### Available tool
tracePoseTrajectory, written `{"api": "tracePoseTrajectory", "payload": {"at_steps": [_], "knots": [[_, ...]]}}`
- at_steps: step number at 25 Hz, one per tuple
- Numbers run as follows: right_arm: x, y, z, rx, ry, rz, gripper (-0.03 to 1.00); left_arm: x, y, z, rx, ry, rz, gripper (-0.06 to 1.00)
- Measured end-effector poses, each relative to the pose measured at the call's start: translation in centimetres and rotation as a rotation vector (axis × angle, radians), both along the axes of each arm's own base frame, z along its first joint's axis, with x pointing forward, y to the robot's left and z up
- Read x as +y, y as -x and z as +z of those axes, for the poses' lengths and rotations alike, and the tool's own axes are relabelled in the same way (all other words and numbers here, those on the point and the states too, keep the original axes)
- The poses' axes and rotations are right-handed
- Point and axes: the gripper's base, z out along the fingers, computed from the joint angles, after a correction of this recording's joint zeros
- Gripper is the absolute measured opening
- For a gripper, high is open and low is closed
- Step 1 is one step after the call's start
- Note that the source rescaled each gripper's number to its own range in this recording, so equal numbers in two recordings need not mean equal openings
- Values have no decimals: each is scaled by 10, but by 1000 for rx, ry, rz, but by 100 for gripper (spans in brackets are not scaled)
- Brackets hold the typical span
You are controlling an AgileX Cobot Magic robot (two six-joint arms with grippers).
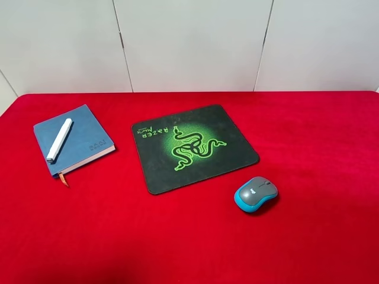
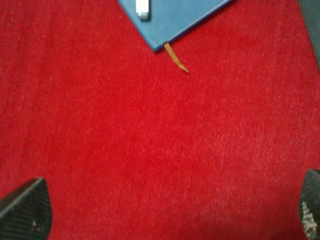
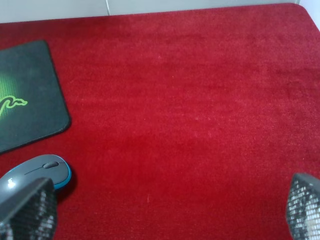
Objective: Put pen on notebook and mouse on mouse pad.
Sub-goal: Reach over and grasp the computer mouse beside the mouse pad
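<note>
Left gripper [image 2: 167, 212] jaws spread wide, empty, over red tablecloth [image 2: 150, 150], right gripper [image 3: 165, 210] jaws spread wide, empty, near wireless mouse [image 3: 42, 167], mouse on cloth just beside mouse pad [image 1: 160, 168] corner, off pad, white pen [image 1: 59, 140] lying on blue notebook [image 1: 86, 131], notebook left of pad, apart

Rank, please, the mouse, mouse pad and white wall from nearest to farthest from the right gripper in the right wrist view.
1. mouse: close beside the right gripper.
2. mouse pad: just beyond the mouse.
3. white wall: far back, behind the pad.
</note>
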Motion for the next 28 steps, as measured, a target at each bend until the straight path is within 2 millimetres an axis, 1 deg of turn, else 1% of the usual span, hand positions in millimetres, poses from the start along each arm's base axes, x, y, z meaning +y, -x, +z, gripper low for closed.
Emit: {"api": "tracePoseTrajectory", "payload": {"at_steps": [5, 8, 11, 15, 18, 20, 24, 28], "knots": [[0, 0, 0, 0, 0, 0, 100, -2, 47, -15, -102, 6, 20, 99], [0, 0, 0, 0, 0, 0, 100, -4, 76, -24, -195, 17, 30, 98], [0, 0, 0, 0, 0, 0, 100, -6, 100, -34, -296, 29, 28, 98], [0, 0, 0, 0, 0, 0, 100, -8, 126, -45, -422, 20, 2, 98], [0, 0, 0, 0, 0, 0, 100, -10, 137, -50, -486, -10, -56, 99], [0, 0, 0, 0, 0, 0, 100, -11, 139, -53, -499, -28, -102, 99], [0, 0, 0, 0, 0, 0, 100, -15, 134, -63, -471, -9, -155, 100], [0, 0, 0, 0, 0, 0, 100, -15, 123, -73, -490, -2, -150, 100]]}}
